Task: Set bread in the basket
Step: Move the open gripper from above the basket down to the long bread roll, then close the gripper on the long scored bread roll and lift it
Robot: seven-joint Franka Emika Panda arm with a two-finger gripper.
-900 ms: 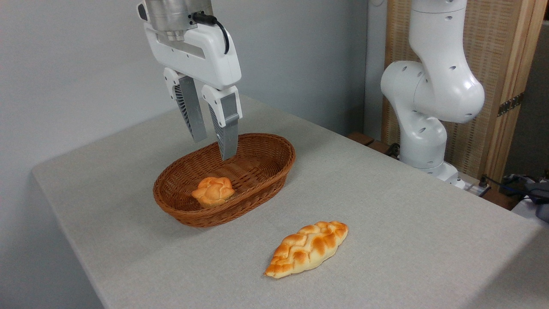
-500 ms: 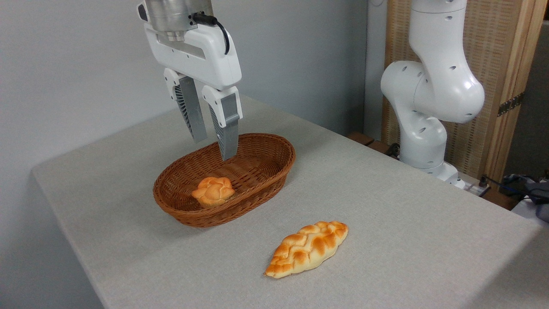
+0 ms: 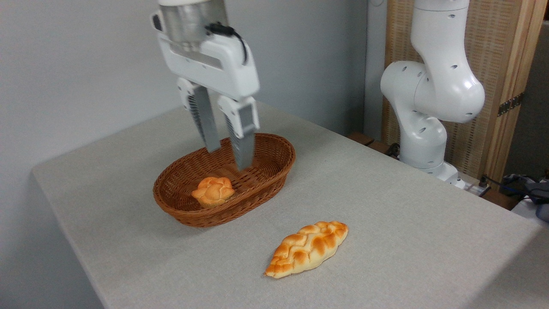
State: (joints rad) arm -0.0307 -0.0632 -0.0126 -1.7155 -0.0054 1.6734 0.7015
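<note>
The braided loaf (image 3: 307,248) lay flat on the grey tablecloth (image 3: 386,206), in front of the wicker basket (image 3: 274,171) and well apart from it. Its long axis ran on a diagonal, one pointed end aimed at the lower left of the view and the other at the upper right, with the golden-brown plaited crust facing up and the pale yellow side turned toward the camera. The gripper (image 3: 227,159) hung high above the table in front of the basket with its two grey fingers (image 3: 243,148) pointing down; the jaws stood fully open, empty, touching neither basket nor bread. A small orange flower-shaped bun (image 3: 213,191) sat inside the basket toward its near left end, below and left of the fingertips. The fingers looked slightly blurred, so their ribbed inner faces were hard to make out. The top of the gripper's wrist was cut off by the upper edge, as was the upper part of the white arm (image 3: 433,94) standing at the right, behind the table.
</note>
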